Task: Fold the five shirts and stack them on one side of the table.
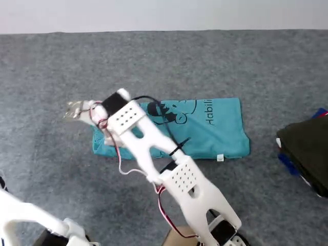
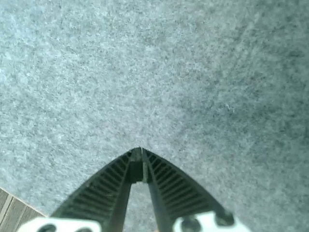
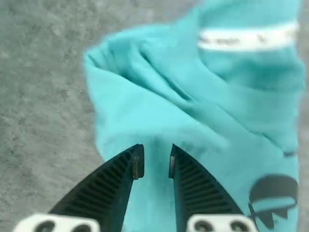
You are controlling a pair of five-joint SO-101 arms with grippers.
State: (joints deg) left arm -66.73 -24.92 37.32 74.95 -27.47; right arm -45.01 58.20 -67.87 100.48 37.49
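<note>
A teal shirt [image 1: 215,130] with a dark print lies folded into a long rectangle across the middle of the grey felt table [image 1: 169,56]. From the near edge a white arm stretches over the shirt's left end, and there my right gripper [image 1: 74,109] hangs. In the right wrist view the right gripper [image 3: 153,164] is open by a narrow gap just above the bunched teal cloth [image 3: 217,111], with nothing between its fingers. My left gripper [image 2: 141,162] is shut over bare grey felt, holding nothing. The left arm [image 1: 31,218] sits at the near left corner.
A pile of dark folded shirts [image 1: 307,148] with something blue under it rests at the table's right edge. Bare felt stretches behind the teal shirt and to its left. A wooden floor strip [image 2: 9,208] shows past the table edge by the left gripper.
</note>
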